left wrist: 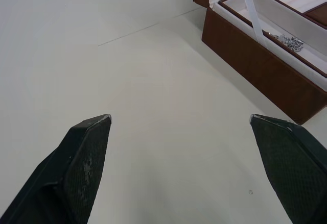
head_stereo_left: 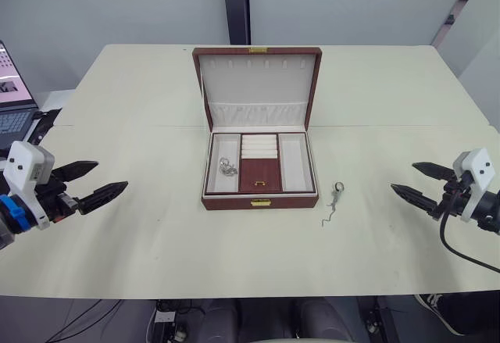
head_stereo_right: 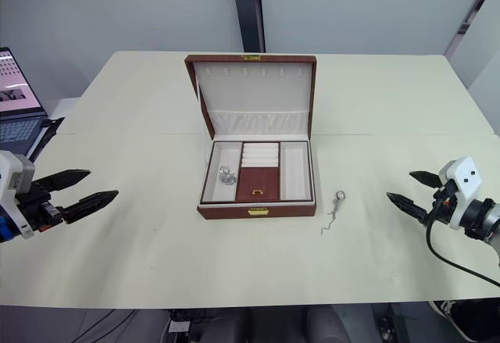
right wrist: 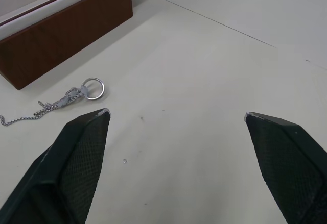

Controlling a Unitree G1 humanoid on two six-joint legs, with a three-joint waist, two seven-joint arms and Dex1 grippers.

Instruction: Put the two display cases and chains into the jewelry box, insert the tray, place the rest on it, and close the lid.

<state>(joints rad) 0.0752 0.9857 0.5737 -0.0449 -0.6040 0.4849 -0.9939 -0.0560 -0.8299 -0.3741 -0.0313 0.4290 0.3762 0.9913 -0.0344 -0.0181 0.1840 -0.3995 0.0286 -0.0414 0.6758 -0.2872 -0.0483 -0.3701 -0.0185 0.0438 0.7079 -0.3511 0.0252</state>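
The jewelry box (head_stereo_left: 260, 201) stands mid-table with its lid (head_stereo_left: 258, 81) upright. The tray (head_stereo_left: 295, 163) sits inside it, and one silver chain (head_stereo_left: 227, 167) lies bunched in the tray's left compartment. Another chain (head_stereo_left: 333, 202) with a ring clasp lies on the table just right of the box's front corner. My left gripper (head_stereo_left: 112, 174) hovers open well to the left of the box. My right gripper (head_stereo_left: 402, 176) is open, off to the right of the loose chain (right wrist: 66, 97). Nothing is between either pair of fingers. The display cases are out of view.
A laptop (head_stereo_left: 12, 93) sits off the table's far left corner. The cream table (head_stereo_left: 156, 234) has bare surface on both sides of the box and in front of it, with its front edge close to me.
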